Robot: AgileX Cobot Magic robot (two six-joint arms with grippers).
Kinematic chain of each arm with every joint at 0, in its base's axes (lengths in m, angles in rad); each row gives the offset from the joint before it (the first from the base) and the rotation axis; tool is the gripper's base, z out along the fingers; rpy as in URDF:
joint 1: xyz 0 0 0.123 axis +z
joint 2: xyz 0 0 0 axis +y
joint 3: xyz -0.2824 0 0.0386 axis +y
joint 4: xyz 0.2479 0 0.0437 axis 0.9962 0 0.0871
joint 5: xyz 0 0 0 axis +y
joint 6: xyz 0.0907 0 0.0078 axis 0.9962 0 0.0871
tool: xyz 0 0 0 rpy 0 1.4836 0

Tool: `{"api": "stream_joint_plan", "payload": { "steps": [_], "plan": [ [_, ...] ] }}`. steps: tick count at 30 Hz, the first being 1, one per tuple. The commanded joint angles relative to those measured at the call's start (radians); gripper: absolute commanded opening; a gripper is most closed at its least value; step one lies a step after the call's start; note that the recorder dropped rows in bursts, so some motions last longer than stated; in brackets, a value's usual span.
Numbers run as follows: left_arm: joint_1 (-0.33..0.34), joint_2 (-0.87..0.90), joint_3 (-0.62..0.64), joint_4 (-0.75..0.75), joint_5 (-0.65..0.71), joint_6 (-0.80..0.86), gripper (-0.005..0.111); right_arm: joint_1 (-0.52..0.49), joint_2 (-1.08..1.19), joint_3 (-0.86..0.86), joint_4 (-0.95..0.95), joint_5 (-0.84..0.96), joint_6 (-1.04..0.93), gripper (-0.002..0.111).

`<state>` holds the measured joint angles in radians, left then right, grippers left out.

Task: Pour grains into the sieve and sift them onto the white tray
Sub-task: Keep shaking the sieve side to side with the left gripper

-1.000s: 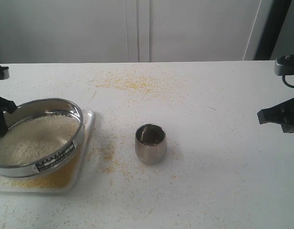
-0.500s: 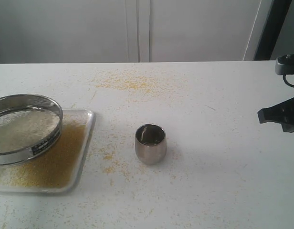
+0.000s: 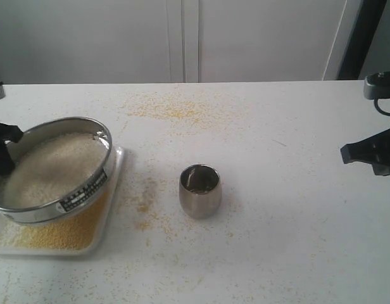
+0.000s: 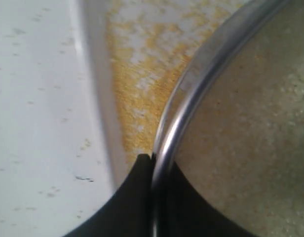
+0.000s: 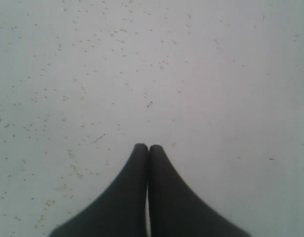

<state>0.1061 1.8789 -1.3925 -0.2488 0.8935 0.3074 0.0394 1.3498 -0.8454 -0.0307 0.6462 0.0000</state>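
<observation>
The sieve, a wide steel hoop with a label strip, hangs tilted over the white tray at the left. Whitish grains fill its mesh. Fine yellow granules lie spread on the tray floor beneath. My left gripper is shut on the sieve's rim at its left side, one finger outside and one inside the hoop. In the left wrist view the yellow granules show on the tray beside the rim. My right gripper is shut and holds nothing, hovering above bare table at the far right.
A small rounded steel cup stands upright mid-table, right of the tray. Stray yellow specks are scattered at the back of the table and around the cup. A dark post rises at the back right.
The sieve swung left half a second ago and has come back right, more tilted, over the tray. The right arm has stayed still.
</observation>
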Motion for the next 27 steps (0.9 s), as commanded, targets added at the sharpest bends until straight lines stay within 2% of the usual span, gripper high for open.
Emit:
{"api": "stream_joint_plan", "payload": {
  "steps": [1,3,6,7,8,9,11,12,13,16,17,18,19,21,22,23,26,27],
  "plan": [
    [0.076,-0.042,0.007,0.037,-0.017,-0.229,0.0,-0.011,-0.007,-0.001,-0.006,-0.007,0.0,0.0],
    [0.089,-0.064,0.015,-0.005,-0.061,-0.193,0.0,-0.011,-0.007,-0.001,-0.006,-0.007,0.0,0.0],
    [0.016,-0.101,0.059,-0.091,-0.132,0.108,0.0,-0.011,-0.007,-0.001,-0.006,-0.007,0.0,0.0],
    [-0.012,-0.108,0.07,-0.084,-0.127,0.22,0.0,-0.011,-0.007,-0.001,-0.006,-0.007,0.0,0.0],
    [-0.027,-0.113,0.075,-0.046,-0.114,0.252,0.0,-0.011,-0.007,-0.001,-0.006,-0.007,0.0,0.0],
    [-0.029,-0.115,0.075,0.013,-0.114,0.2,0.0,-0.011,-0.007,-0.001,-0.006,-0.007,0.0,0.0],
    [0.018,-0.115,0.075,0.103,-0.163,-0.168,0.0,-0.011,-0.007,-0.001,-0.006,-0.007,0.0,0.0],
    [0.047,-0.115,0.075,0.086,-0.168,-0.334,0.0,-0.011,-0.007,-0.001,-0.006,-0.007,0.0,0.0],
    [0.073,-0.115,0.078,0.012,-0.168,-0.324,0.0,-0.011,-0.007,-0.001,-0.006,-0.007,0.0,0.0],
    [0.052,-0.112,0.078,-0.229,-0.086,0.236,0.0,-0.011,-0.007,-0.001,-0.006,-0.011,0.0,0.0],
    [0.04,-0.112,0.078,-0.255,-0.033,0.369,0.0,-0.011,-0.007,-0.001,-0.006,-0.016,0.0,0.0],
    [0.037,-0.111,0.078,-0.244,-0.027,0.365,0.0,-0.011,-0.007,-0.001,-0.006,-0.018,0.0,0.0],
    [0.037,-0.111,0.078,-0.212,-0.053,0.271,0.0,-0.011,-0.007,-0.001,-0.006,-0.02,0.0,0.0],
    [0.07,-0.111,0.078,-0.124,-0.127,-0.129,0.0,-0.011,-0.007,-0.001,-0.006,-0.022,0.0,0.0],
    [0.079,-0.111,0.078,-0.116,-0.129,-0.235,0.0,-0.011,-0.007,-0.001,-0.006,-0.022,0.0,0.0],
    [0.08,-0.11,0.078,-0.132,-0.116,-0.185,0.0,-0.011,-0.007,-0.001,-0.006,-0.022,0.0,0.0],
    [0.043,-0.108,0.076,-0.211,0.008,0.341,0.0,-0.011,-0.007,-0.001,-0.004,-0.022,0.0,0.0],
    [0.035,-0.108,0.076,-0.187,0.058,0.403,0.0,-0.011,-0.007,-0.001,-0.004,-0.022,0.0,0.0]
  ]
}}
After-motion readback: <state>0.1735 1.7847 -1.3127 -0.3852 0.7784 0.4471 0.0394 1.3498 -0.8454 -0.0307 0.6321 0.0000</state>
